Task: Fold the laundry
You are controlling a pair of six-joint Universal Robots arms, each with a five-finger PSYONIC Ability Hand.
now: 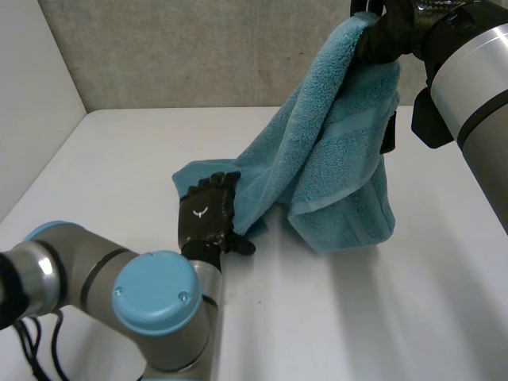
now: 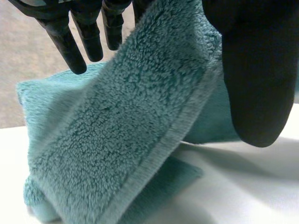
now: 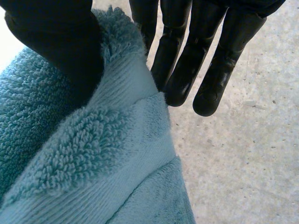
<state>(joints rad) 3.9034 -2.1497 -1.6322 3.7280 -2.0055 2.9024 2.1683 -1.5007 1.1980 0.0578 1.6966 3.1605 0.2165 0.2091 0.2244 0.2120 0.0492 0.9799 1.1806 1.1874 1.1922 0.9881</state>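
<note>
A teal towel hangs from my right hand, which is raised high at the back right. Its lower part drapes down onto the white table. In the right wrist view, the thumb pinches the towel's top corner against the fingers. My left hand hovers low above the table at the towel's lower left corner. In the left wrist view, its straight fingers and thumb stand wide apart, and the towel's hemmed edge runs between them unpinched.
A grey wall closes the back of the table and a white side wall stands at the left. My left arm's elbow sits at the front left. My right arm comes in from the right edge.
</note>
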